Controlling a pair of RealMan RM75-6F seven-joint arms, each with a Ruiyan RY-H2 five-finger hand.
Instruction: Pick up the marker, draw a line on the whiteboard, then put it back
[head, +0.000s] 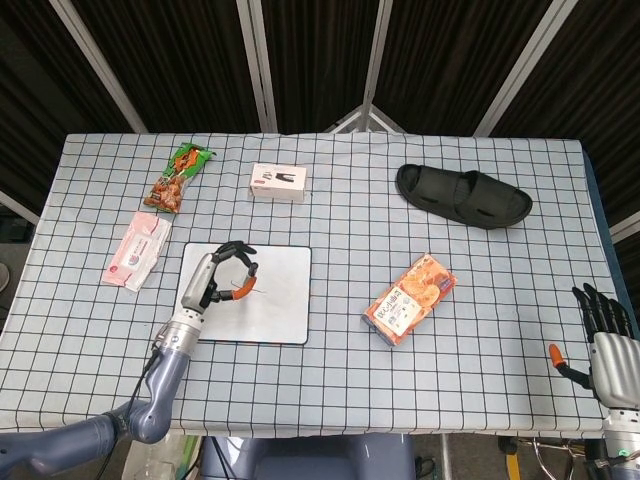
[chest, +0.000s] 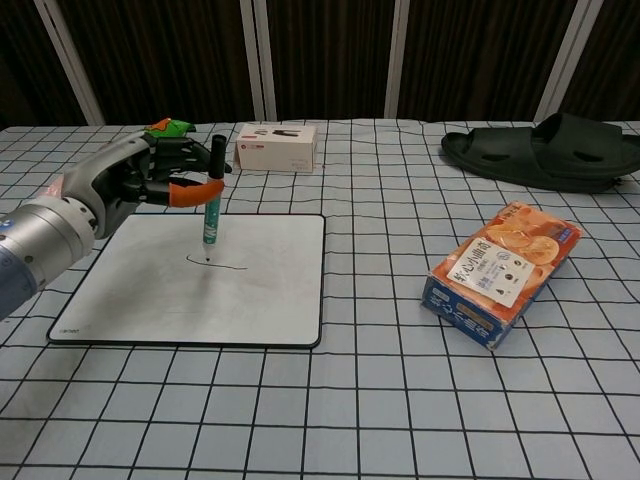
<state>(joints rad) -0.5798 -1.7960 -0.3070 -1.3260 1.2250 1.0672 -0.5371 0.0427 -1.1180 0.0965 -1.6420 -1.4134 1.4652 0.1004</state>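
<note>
Checked cloth covers the table (chest: 380, 400) where my left hand (chest: 135, 180) pinches the marker (chest: 212, 200) upright, its tip at the drawn line (chest: 215, 265) on the whiteboard (chest: 270, 290). My right hand (head: 605, 330) hangs off the table's edge, fingers apart, holding nothing.

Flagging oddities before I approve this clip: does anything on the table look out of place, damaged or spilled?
Only the black slipper stands out: footwear lying at the table's far right among snack packs and the orange box. Nothing looks spilled or damaged. The left robot hand holds the marker upright, tip at the drawn line on the whiteboard.
</note>
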